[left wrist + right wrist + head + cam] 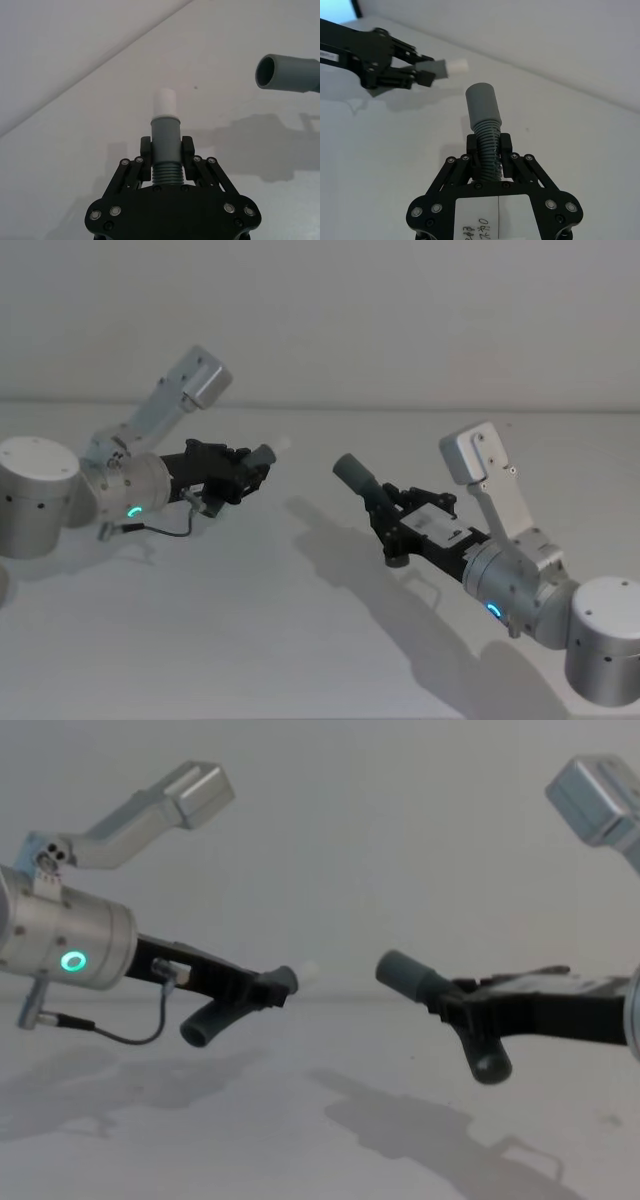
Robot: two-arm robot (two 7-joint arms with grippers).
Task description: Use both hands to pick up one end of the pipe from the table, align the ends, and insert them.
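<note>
- Pipe in two dark grey corrugated pieces, both held clear of the bench, well apart, with open air between the facing ends.
- Left pipe piece at about 10 o'clock from the middle of the head view, clamped tight in the left claw. Smooth cuff and white spigot sticking out past the fingertips, aimed toward 2 o'clock.
- Right pipe piece just off the middle at 3 o'clock, clamped tight in the right claw. Open cuff aimed toward 10 o'clock.
- Judged light and easy to carry. Ribbed stretch probably soft and bendy; cuffs stiffer and smooth, so likely slippery under the pads.
- Best gripped as here, on the ribs right behind the cuff: close to the mating end, ribs keyed against the fingers, little free length to flop.
- Bent tails hanging loose in the chest view, toward 7 o'clock under the left claw and 5 o'clock under the right.
- Left arm reaching in from 9 o'clock in the head view, claw tipped slightly upward. Right arm reaching in from 4 o'clock, forearm low, claw angled up and inward.
- Ends not yet in line: from the left wrist view, mouth of the right piece off at 2 o'clock from the spigot. Insertion likely to need both axes squared first, then a straight, gentle push to avoid buckling the ribs.
</note>
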